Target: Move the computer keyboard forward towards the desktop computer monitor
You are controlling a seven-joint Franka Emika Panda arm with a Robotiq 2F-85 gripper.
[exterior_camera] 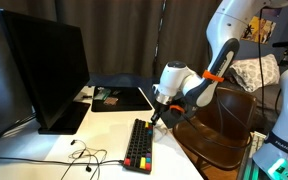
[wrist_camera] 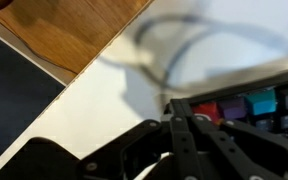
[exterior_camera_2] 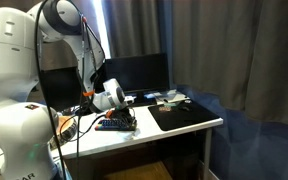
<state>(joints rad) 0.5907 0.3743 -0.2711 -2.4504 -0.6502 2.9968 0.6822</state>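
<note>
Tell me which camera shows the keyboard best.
An exterior view shows the keyboard nearly whole, with its coloured key strip, near the monitor. In an exterior view the keyboard is mostly visible, with one end under the gripper. The wrist view catches only blurred coloured keys.

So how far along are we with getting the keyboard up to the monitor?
Approach looks done: the gripper is down at one end of the computer keyboard. In hand: contact; the wrist view shows the jaws at its edge beside the coloured keys, though a grip I cannot confirm. Left: the move itself, since the keyboard lies clearly apart from the desktop computer monitor.
</note>
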